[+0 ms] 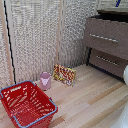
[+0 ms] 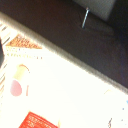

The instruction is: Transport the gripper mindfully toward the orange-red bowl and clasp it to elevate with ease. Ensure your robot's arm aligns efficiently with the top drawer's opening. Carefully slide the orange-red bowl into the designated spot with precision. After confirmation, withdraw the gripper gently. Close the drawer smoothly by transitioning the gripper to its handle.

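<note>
You have no bowl in either view, so its bearing from the gripper (image 1: 117, 2) is undetermined. Only a blue sliver, likely the gripper, shows above the drawer (image 1: 107, 31); I cannot tell its opening. The arm (image 1: 125, 75) is at the exterior view's right edge.

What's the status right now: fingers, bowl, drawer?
Fingers not in view. Orange-red bowl not seen. Dresser drawers: whether the top drawer is open, unclear. Red basket, pink cup on floor.
</note>
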Available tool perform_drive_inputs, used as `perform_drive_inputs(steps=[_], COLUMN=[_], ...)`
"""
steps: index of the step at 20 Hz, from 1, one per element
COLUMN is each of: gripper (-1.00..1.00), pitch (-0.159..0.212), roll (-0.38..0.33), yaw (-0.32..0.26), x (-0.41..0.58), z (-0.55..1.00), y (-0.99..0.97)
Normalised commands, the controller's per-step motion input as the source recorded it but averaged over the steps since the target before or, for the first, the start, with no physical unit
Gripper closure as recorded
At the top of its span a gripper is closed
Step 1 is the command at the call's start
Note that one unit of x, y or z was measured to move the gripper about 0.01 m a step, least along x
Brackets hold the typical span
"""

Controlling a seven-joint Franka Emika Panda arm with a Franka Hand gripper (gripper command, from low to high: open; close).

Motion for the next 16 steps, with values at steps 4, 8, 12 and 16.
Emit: perform_drive_inputs(steps=[4,8,12,16], gripper=[-1.00,-1.00,-1.00,-1.00], pitch=[0.133,0.163,0.103,0.073], roll=[-0.132,-0.138,-0.192,-0.292], yaw=[0.207,0.239,0.238,0.192], x=[0.000,0.020,0.017,0.000], z=[0.13,0.02,-0.05,-0.11], y=[0.21,0.15,0.04,0.01])
